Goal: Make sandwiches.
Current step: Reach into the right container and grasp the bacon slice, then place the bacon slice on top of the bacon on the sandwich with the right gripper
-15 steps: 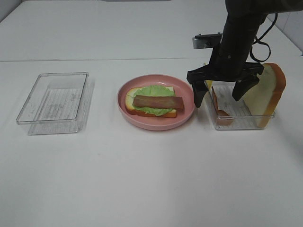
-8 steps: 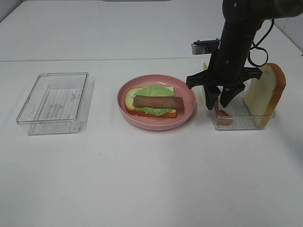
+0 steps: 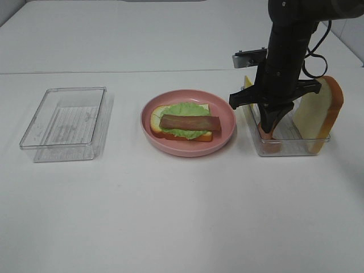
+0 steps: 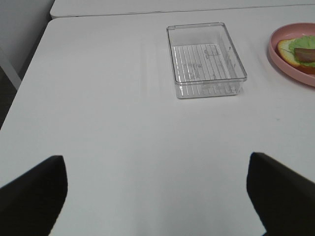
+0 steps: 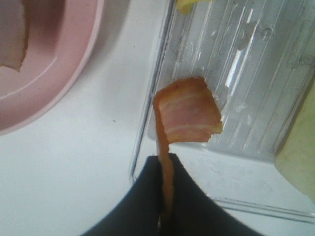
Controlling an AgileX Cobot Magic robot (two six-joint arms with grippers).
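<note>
On the pink plate (image 3: 187, 150) lies an open sandwich (image 3: 183, 122): a bread slice, a green lettuce leaf and one bacon strip on top. My right gripper (image 3: 268, 129) reaches down into the clear tray on the right (image 3: 296, 149) and is shut on a second bacon strip (image 3: 272, 143). In the right wrist view that bacon strip (image 5: 187, 115) stands on edge, pinched between the shut gripper (image 5: 165, 196). A bread slice (image 3: 321, 111) leans at the tray's far end, and yellow cheese (image 3: 248, 85) shows behind the arm. My left gripper (image 4: 157, 196) hovers open over bare table.
An empty clear tray (image 3: 65, 122) sits left of the plate, also seen as the tray (image 4: 206, 59) in the left wrist view beside the plate's rim (image 4: 285, 64). The white table's front half is bare.
My right gripper has dropped into the right tray and closed on the bacon strip. The left arm has not moved.
</note>
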